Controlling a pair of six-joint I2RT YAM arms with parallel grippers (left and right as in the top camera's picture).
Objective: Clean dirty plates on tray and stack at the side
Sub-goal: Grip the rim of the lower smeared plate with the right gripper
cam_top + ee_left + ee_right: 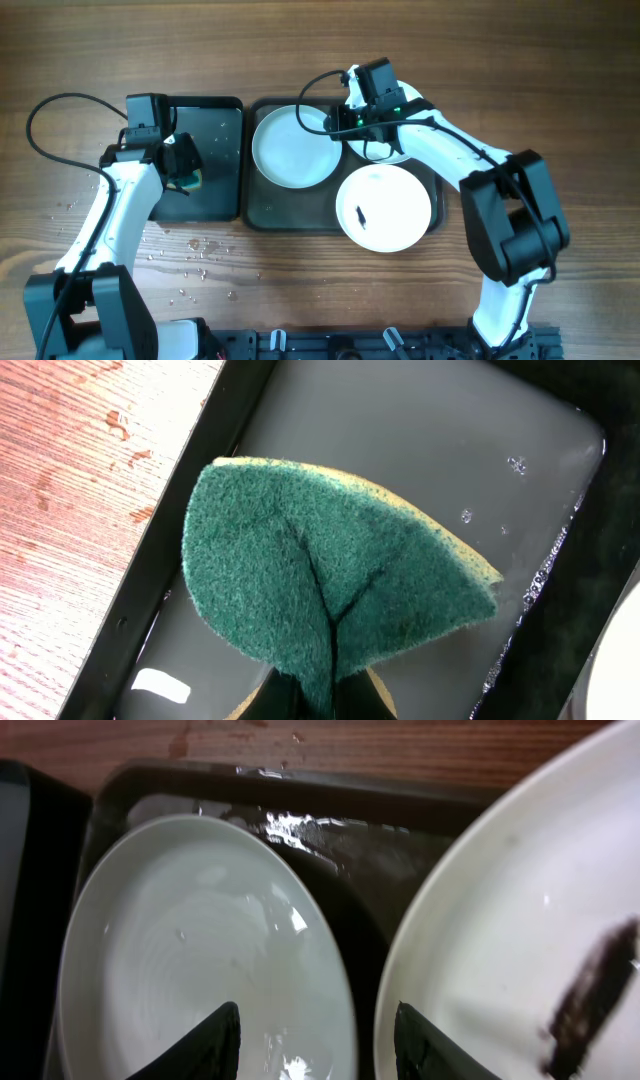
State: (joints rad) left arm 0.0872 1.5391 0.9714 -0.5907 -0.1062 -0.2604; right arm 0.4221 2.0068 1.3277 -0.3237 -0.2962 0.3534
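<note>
Left gripper (322, 698) clamps the sponge (330, 570); right gripper (315, 1040), jaws apart, hovers at a wet plate (200, 950)'s rim, likely letting go of it and moving off to another plate.

Wooden table (80, 40), large tray (285, 207), black tray (215, 150), droplets (195, 245)

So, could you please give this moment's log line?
left tool: shut on sponge | right tool: open over tray | front plate: smeared
</note>
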